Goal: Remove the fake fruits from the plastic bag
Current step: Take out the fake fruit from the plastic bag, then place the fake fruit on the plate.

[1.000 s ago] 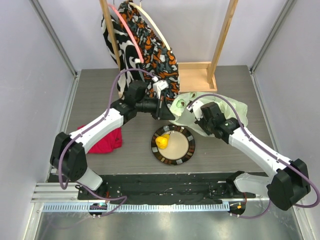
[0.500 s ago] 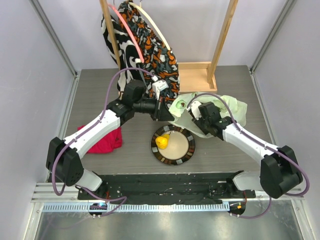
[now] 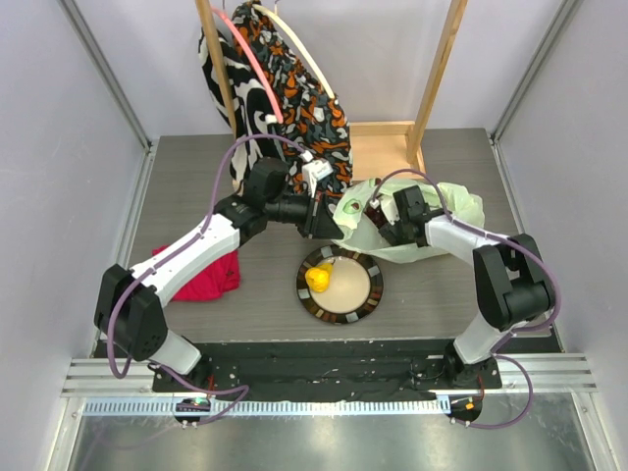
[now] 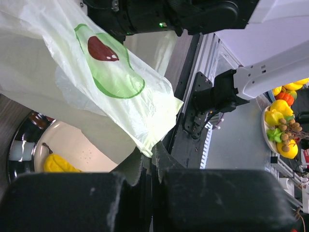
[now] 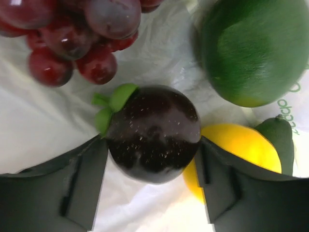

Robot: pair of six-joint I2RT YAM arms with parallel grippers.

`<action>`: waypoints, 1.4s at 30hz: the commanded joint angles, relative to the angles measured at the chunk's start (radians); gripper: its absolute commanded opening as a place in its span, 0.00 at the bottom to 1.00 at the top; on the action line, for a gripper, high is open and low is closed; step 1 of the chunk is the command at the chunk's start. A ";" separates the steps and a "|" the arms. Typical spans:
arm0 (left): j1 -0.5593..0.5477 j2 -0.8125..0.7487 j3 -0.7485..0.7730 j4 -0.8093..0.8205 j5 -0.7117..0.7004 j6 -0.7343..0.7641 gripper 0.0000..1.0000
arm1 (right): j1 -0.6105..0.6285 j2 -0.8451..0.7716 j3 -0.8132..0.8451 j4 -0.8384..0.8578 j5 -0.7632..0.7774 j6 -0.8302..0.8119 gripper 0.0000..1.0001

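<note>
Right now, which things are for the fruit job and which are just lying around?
Job: plastic bag, purple fruit, grapes, green fruit, yellow fruit, pear on the plate, left pincer, right pincer.
Lying about: red cloth, patterned clothes, wooden stand.

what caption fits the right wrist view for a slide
The right gripper clasps a dark purple mangosteen in the plastic bag, beside red grapes, a green fruit and a lemon.

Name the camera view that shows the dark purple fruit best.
The right wrist view: the dark purple fruit fills the centre, green calyx visible, inside the right pincer. Top external and left wrist show only the plastic bag, hiding it.
</note>
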 commanded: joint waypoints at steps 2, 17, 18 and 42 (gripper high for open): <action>-0.003 0.005 0.046 0.015 0.007 0.012 0.00 | -0.022 0.005 0.049 0.038 -0.055 -0.054 0.52; -0.002 0.160 0.213 0.025 -0.082 0.024 0.00 | -0.020 -0.547 0.245 -0.361 -0.521 -0.018 0.28; -0.002 0.177 0.222 0.021 -0.090 0.035 0.00 | -0.020 -0.579 0.244 -0.404 -0.530 -0.026 0.28; 0.046 0.167 0.302 -0.011 -0.125 0.026 0.00 | 0.498 -0.409 0.009 -0.252 -0.544 -0.370 0.31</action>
